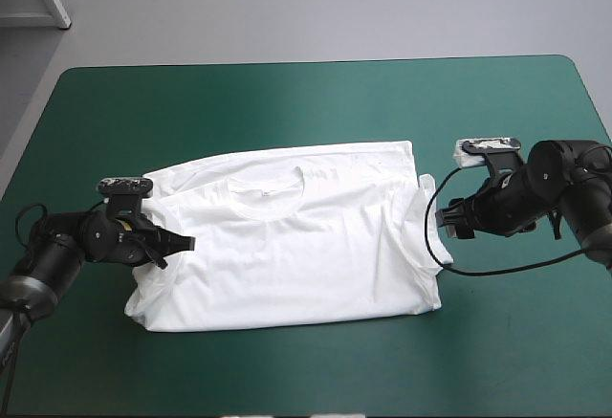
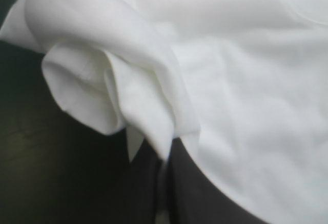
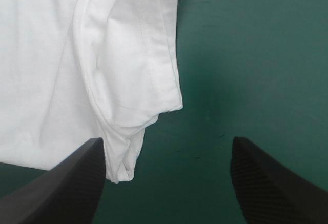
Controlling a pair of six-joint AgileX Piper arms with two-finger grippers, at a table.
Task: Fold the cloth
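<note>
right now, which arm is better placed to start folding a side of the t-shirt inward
Left, probably. The left gripper is shut on the T-shirt at its edge; the right gripper is open, with the sleeve just by one finger, not gripped.

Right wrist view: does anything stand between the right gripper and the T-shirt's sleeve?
Nothing visible does. The right gripper is open, and the T-shirt lies just ahead, its sleeve ending right beside one finger. The rest of the gap shows only bare teal-green cover.
</note>
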